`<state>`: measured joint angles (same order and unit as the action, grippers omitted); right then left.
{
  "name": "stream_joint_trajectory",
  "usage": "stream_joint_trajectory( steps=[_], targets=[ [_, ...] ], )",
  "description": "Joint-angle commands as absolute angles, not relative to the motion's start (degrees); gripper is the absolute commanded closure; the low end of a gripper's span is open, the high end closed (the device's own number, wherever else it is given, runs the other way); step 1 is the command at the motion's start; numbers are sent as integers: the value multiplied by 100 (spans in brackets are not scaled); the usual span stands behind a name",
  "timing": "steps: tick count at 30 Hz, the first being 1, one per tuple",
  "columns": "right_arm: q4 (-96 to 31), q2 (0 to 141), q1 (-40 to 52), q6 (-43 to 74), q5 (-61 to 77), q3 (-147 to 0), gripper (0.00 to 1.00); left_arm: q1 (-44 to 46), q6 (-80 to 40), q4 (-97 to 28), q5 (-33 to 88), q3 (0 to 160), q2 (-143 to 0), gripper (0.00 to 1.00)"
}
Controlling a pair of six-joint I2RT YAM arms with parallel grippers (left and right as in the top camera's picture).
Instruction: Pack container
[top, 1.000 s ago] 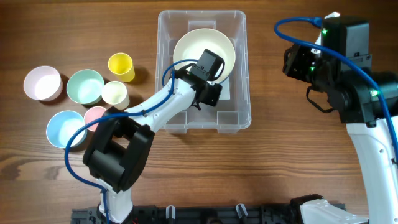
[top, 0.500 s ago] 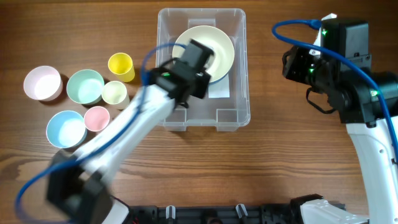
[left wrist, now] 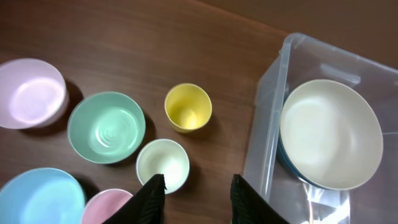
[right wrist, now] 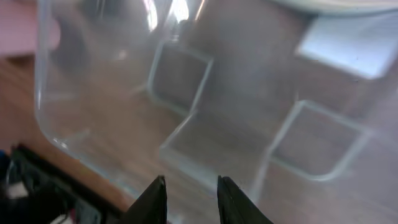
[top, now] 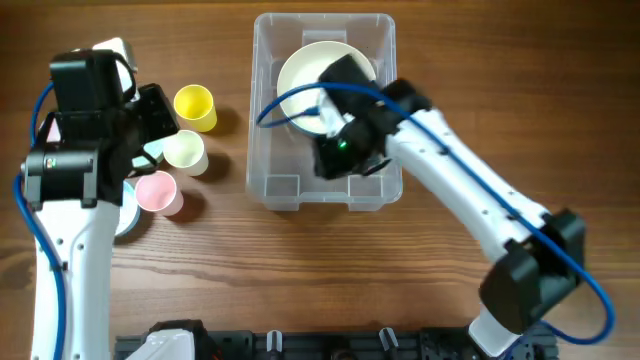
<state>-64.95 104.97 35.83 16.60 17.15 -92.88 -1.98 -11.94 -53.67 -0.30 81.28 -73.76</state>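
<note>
Right arm slants into the large clear rectangular plastic container [top: 290,186], right claw [right wrist: 189,186] parted, empty, above its floor; left claw [left wrist: 196,186] hangs open over a small cream plastic cup [left wrist: 163,163].

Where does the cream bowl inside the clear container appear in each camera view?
Overhead: cream bowl, top centre, partly under the right arm.
Left wrist: right side, fully visible.
Right wrist: only a pale sliver at the top right edge.
Shared landmark: the clear container around it.

Clear container [top: 300,190], cream bowl [left wrist: 329,134], yellow cup [left wrist: 188,107], mint bowl [left wrist: 106,127] and pink bowl [left wrist: 28,93] sit on brown table [left wrist: 124,37].
</note>
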Motion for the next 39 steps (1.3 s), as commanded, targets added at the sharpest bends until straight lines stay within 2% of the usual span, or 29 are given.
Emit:
stream_joint_trajectory(
  steps=[1,8,9,11,16,21,25,32,39],
  targets=[
    [-6698,10696,3997,1990,2023,-9292,73,-263,-1249,-5389,344,8138,-7555,63],
    [-7089,10696,4445,2320,1911,-9188,73,-263,-1247,-5413,342,8138,-7577,60],
    [-7057,10696,4438,2314,1890,-9185,76,-266,-1247,-5417,342,8138,-7577,60],
    [-6768,10691,4440,2080,1898,-9190,79,-263,-1247,-5430,342,8138,-7577,60],
    [-6506,10582,4338,1559,1907,-9657,77,-263,-1245,-5430,340,8138,-7577,60],
    [-6519,10604,4005,2412,626,-9664,77,-263,-1245,-5430,340,8138,-7577,60],
    [-6595,10669,3828,2515,668,-9347,77,-263,-1245,-5450,342,8138,-7577,59],
    [-6637,10669,3876,2390,1730,-8643,77,-263,-1245,-5470,342,8138,-7577,59],
    [-7083,10667,3879,1599,3170,-8639,78,-263,-1245,-5474,342,8138,-7577,55]
  ],
)
